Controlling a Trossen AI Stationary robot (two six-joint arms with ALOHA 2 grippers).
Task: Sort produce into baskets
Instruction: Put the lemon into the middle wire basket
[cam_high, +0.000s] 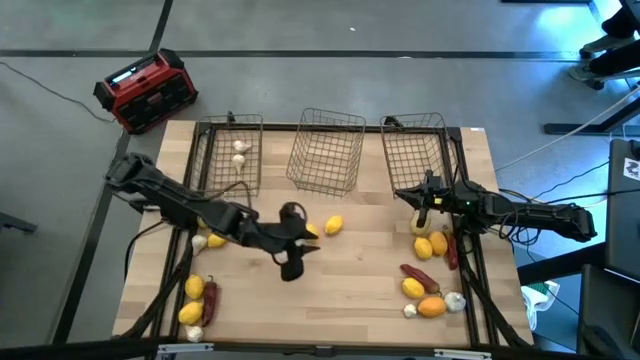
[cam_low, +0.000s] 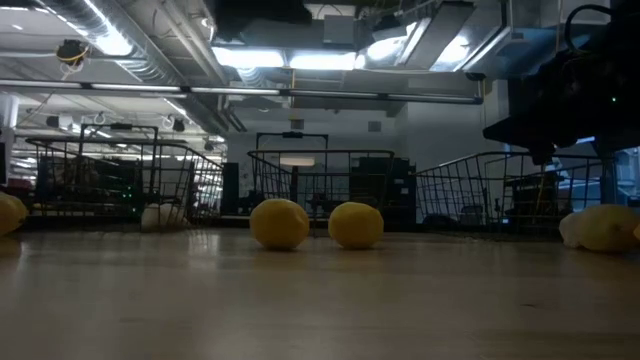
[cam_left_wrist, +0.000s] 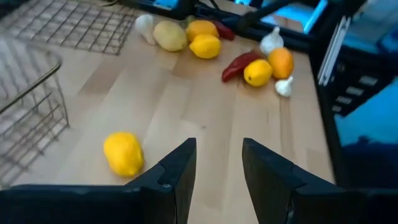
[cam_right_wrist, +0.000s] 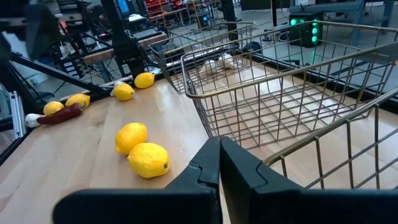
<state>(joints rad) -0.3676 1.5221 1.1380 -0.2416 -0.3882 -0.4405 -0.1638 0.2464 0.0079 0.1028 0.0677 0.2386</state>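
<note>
Three wire baskets sit along the top edge of the table in our overhead shot: the left basket (cam_high: 228, 152) has a couple of white bulbs (cam_high: 240, 151) in it, the middle basket (cam_high: 327, 150) and right basket (cam_high: 416, 153) look bare. Our left gripper (cam_high: 296, 252) hangs over the middle of the table, just left of a lemon (cam_high: 333, 225), and from its wrist cam the fingers (cam_left_wrist: 177, 177) are partway apart with nothing between them, just bare wood showing through the gap. The right gripper (cam_high: 428, 190) is parked at the near edge of the right basket, jaws pressed fully together and gripping nothing, which we can see pretty clearly in its own wrist shot (cam_right_wrist: 219, 163). Most of the produce is still out on the table: a bunch at lower right with lemons (cam_high: 430, 245), a red pepper (cam_high: 419, 275), an orange piece (cam_high: 432, 306) and a bulb (cam_high: 455, 300), and another little pile at lower left with lemons (cam_high: 192, 300) and a red pepper (cam_high: 210, 296). A red-and-black box (cam_high: 146, 91) sits on the floor at the upper left, off the table.
</note>
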